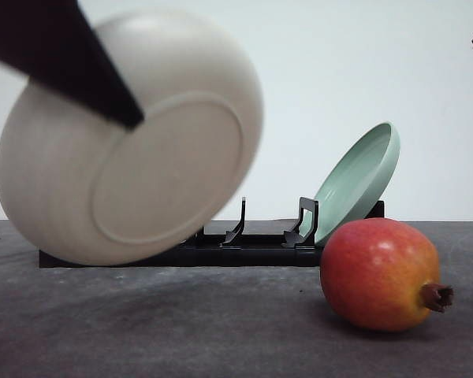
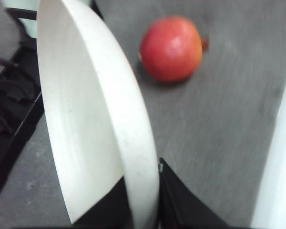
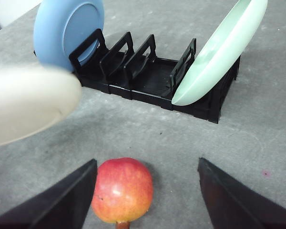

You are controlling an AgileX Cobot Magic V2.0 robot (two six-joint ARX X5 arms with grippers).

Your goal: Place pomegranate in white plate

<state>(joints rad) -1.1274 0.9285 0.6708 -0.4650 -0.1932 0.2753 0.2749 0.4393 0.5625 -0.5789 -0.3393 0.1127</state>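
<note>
My left gripper (image 2: 144,193) is shut on the rim of the white plate (image 2: 90,119) and holds it tilted on edge in the air. In the front view the white plate (image 1: 126,142) hangs at the left with its underside facing the camera, and a dark finger (image 1: 79,63) crosses its top. The pomegranate (image 1: 378,274) lies on the grey table at the front right, its brown stub pointing right. My right gripper (image 3: 148,195) is open and hovers up and to the right of the pomegranate (image 3: 122,190), which shows between its spread fingers without touching them.
A black dish rack (image 3: 148,76) stands behind the fruit. A blue plate (image 3: 69,28) sits in its left end and a pale green plate (image 3: 224,52) leans in its right end. Bare grey table (image 1: 181,331) lies in front of the rack.
</note>
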